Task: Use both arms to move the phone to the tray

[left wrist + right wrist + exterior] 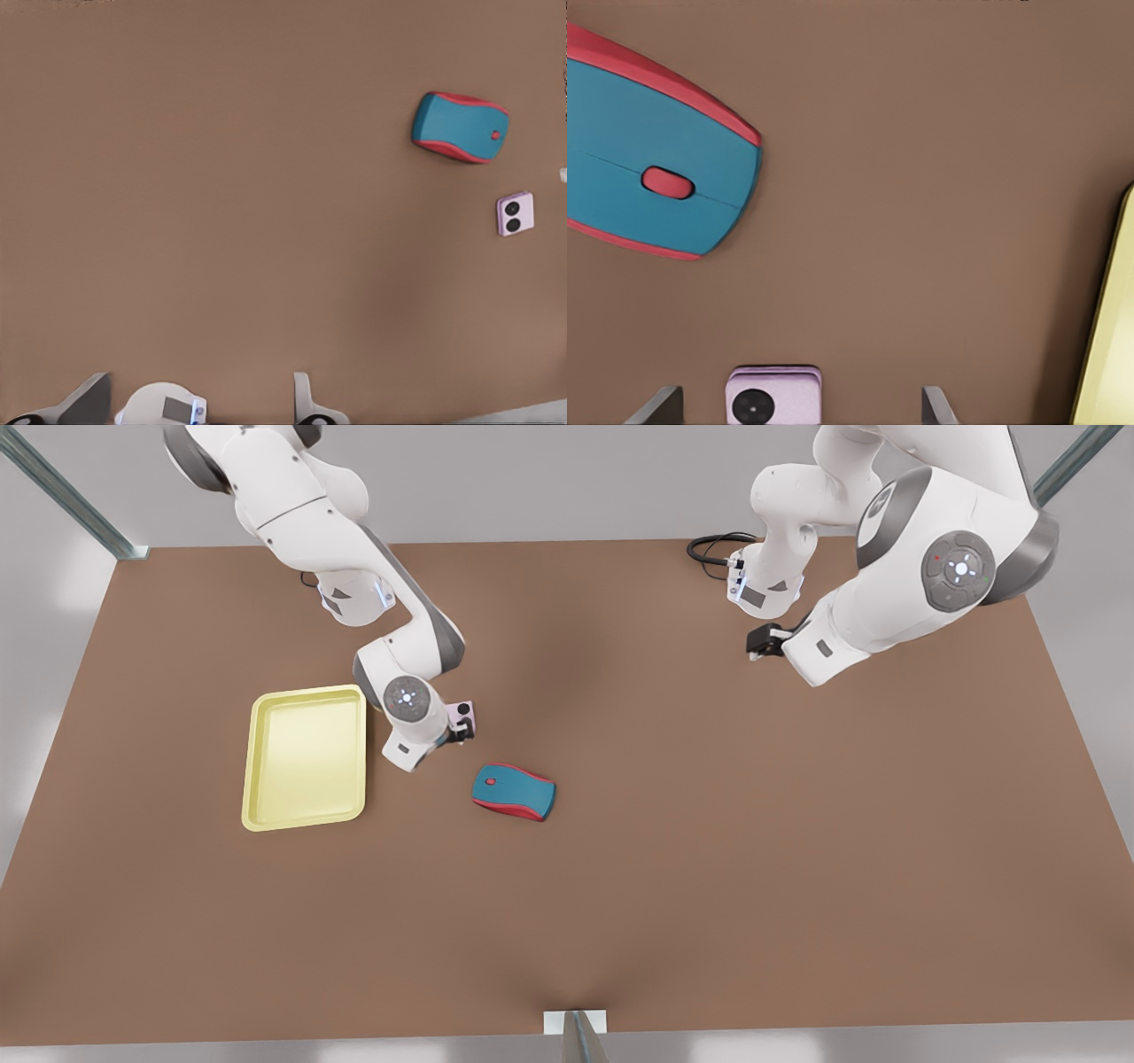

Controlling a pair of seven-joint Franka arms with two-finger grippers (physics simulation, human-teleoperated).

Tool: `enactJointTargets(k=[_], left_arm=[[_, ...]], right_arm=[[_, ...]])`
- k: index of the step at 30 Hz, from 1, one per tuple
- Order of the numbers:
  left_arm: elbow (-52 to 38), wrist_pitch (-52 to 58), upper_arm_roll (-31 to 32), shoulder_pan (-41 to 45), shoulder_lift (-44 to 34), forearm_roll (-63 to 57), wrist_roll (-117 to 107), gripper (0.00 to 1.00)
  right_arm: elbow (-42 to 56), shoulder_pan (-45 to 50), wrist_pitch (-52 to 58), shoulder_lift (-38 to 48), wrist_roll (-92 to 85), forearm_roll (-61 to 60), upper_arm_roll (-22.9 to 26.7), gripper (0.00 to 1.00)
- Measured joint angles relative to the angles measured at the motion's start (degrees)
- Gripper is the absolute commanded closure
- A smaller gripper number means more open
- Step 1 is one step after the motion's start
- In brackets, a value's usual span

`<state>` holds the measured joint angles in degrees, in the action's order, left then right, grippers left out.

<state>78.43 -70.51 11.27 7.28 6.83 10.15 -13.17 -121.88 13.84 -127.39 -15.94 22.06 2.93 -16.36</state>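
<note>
The pale pink phone (462, 710) (515, 213) (775, 395) lies flat on the brown table, between the tray and the mouse. My right gripper (461, 728) (796, 400) is on the arm at the front view's left. It hangs over the phone, open, with a finger well clear on each side. The pale yellow tray (306, 757) (1109, 310) lies just beyond that arm, toward the front view's left. My left gripper (762, 642) (199, 390) waits open and holding nothing, far off at the front view's right.
A teal-and-red mouse (514, 791) (459, 127) (656, 177) lies close to the phone, toward the table's front edge. A black cable (713, 549) loops at the back edge by the left arm's base. Bare brown table (753, 850) spreads toward the front view's right.
</note>
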Motion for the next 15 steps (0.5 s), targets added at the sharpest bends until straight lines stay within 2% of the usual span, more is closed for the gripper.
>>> enactJointTargets(k=[7,12,15], left_arm=[[-0.03,0.3,-0.41,0.4,0.28,0.0,5.75,0.0],[-0.52,0.4,-0.02,0.03,0.44,0.31,8.7,0.0],[-1.71,-0.05,-0.41,0.65,0.23,0.07,10.04,0.0]], right_arm=[[-4.82,-0.3,-13.13,-1.42,2.19,-4.99,-0.27,0.0],[-12.35,-3.38,-17.0,4.25,-0.56,-11.72,-1.99,0.0],[-13.06,-3.3,-18.12,5.36,-2.53,-13.65,-4.56,0.0]])
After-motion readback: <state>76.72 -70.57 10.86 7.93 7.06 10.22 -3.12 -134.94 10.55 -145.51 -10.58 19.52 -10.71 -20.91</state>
